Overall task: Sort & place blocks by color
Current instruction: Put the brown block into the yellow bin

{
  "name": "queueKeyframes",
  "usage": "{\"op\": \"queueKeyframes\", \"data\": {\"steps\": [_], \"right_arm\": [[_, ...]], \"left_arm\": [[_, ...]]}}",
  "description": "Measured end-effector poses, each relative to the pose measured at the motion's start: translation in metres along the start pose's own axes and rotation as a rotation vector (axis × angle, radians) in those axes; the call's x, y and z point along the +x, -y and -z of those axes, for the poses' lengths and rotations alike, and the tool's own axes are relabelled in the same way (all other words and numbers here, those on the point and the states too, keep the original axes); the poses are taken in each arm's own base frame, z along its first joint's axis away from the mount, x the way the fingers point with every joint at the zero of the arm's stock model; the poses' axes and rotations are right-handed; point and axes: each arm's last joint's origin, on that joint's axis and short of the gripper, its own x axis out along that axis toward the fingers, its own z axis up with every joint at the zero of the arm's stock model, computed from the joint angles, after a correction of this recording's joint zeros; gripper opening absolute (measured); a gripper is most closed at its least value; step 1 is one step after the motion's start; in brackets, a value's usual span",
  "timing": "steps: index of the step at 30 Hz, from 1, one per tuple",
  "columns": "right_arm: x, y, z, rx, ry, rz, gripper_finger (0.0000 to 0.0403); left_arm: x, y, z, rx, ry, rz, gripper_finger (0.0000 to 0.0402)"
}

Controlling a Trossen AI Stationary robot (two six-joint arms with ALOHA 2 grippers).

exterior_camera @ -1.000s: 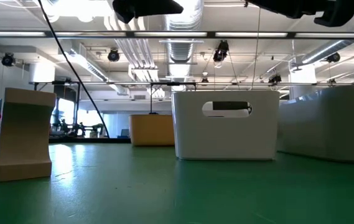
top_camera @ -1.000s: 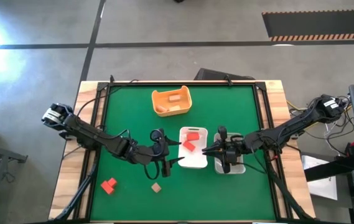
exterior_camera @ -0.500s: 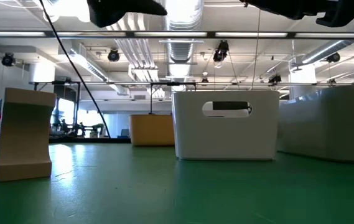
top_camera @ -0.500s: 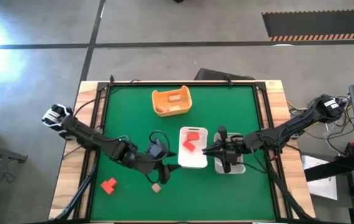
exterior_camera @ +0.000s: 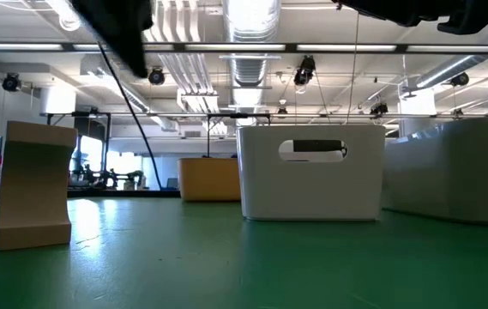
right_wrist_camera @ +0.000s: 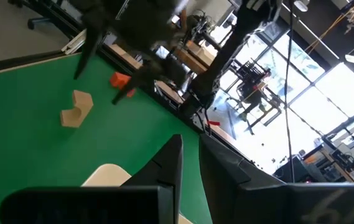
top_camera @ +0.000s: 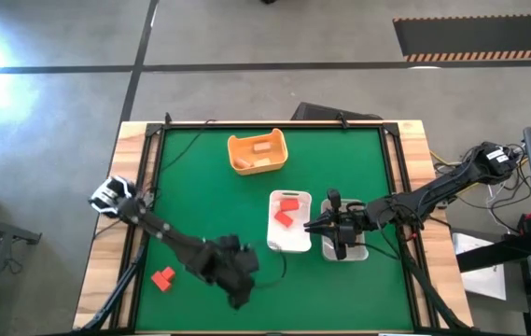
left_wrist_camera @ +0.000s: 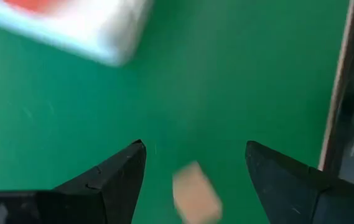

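Bright overhead lights, floor glare; left wrist view motion-blurred.

Tan block [left_wrist_camera: 195, 198] blurred, cut by the frame edge; white tray [left_wrist_camera: 83, 28] corner smeared.

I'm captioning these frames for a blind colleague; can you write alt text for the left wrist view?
The left gripper, its two dark fingers spread open, hangs over the green table mat with a small tan wooden block lying between them. The corner of a white tray holding something red shows farther off.
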Motion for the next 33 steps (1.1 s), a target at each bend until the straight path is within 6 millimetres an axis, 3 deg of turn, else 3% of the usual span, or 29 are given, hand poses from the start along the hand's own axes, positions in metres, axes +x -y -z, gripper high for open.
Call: {"op": "queueKeyframes", "data": {"steps": [4,9,33], "right_arm": [[0.0,0.0,0.0,0.0,-0.001,-0.001,0.0043],[0.0,0.0,0.0,0.003,-0.003,-0.002,0.0043],[0.0,-0.001,0.002,0.003,-0.014,-0.011,0.0043]], "left_arm": [[0.016,0.013,0.016,0.101,-0.136,-0.026,0.0258],[0.026,0.018,0.023,0.129,-0.162,-0.031,0.0258],[0.045,0.008,0.043,0.353,-0.239,-0.04,0.0258]]}}
